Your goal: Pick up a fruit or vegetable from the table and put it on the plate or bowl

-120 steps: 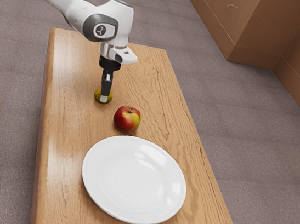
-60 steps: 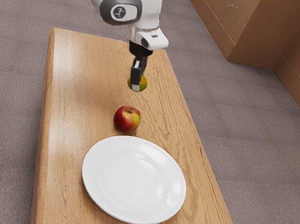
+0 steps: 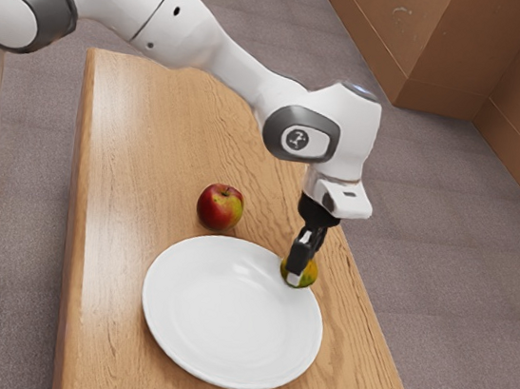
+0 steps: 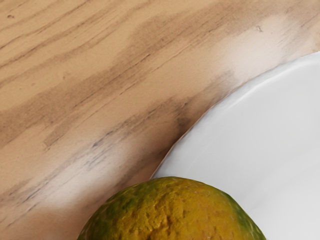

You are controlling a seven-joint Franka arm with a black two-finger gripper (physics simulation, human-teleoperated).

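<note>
Green-orange citrus [image 4: 172, 212] above plate rim [image 4: 240, 90]

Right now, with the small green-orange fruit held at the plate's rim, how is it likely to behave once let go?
The fruit looks round, so it may roll, possibly off the plate, since it hangs at the rim. Its pebbled skin probably grips well in the end effector.

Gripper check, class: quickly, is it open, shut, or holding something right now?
Gripper: shut on the orange, at the edge of the plate.
</note>
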